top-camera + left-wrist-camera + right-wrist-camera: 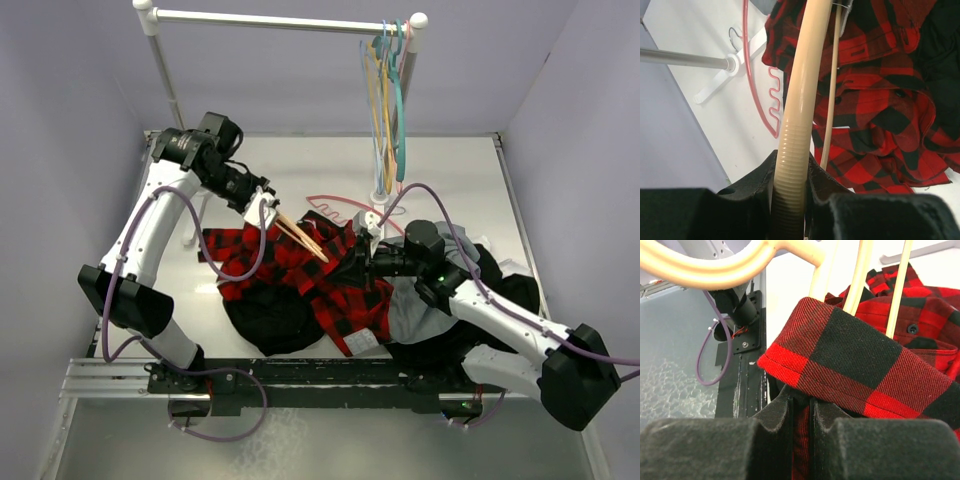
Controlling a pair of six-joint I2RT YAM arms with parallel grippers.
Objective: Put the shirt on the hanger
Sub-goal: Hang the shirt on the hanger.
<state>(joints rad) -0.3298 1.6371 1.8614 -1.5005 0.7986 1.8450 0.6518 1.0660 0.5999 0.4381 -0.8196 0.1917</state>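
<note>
- Red-and-black buffalo-plaid flannel shirt (290, 268): lies crumpled at mid-table between the two arms, with one fold lifted at its right side.
- Pale tan plastic clothes hanger (303, 238): thin frame, slanting over the shirt's upper edge with its far end among the folds.
- Left gripper (792, 172): jaws clamped on the ribbed section of the hanger's thick bar.
- Right gripper (799, 405): jaws pinched together on a fold of the plaid cloth, which drapes over the fingers. The hanger's thin bars stand just behind.
- Surface: white table (450, 190), enclosed by pale lavender walls (300, 90). Arm bases sit on a metal rail (110, 380) at the near edge.
- Plain black garment (275, 320) is heaped against the shirt's near side, touching it.
- Plain grey garment (410, 310) lies to the shirt's right, partly under the right arm.
- Pink wire hanger with a wavy bar (771, 90): flat on the table just beyond the shirt.
- White garment rack (280, 20) stands at the far side, with teal and yellow hangers (390, 90) bunched at its right end.
- Writing: pale patch at the shirt's near hem, too small to read.
</note>
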